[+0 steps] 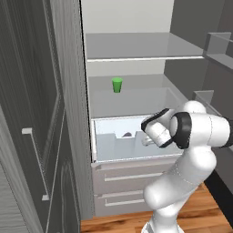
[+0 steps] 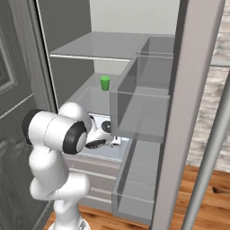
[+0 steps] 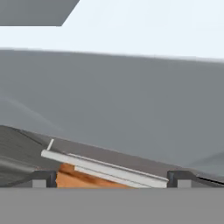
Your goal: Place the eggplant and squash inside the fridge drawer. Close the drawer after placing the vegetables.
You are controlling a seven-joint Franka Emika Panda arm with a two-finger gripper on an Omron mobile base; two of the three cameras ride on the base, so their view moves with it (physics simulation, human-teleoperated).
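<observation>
The wide pale bluish-white fridge drawer (image 1: 109, 152) is pulled out, and a small dark purple eggplant (image 1: 127, 134) already sits inside near its back wall. The two-finger gripper (image 1: 146, 141) hovers over the drawer's right side with its jaws spread wide, holding nothing. I can't spot the squash here. I'd guess that's next: back out, grab it, drop it in, then push the drawer shut.

Fridge drawer (image 1: 109, 152) open, eggplant (image 1: 127, 135) (dark) inside.
</observation>
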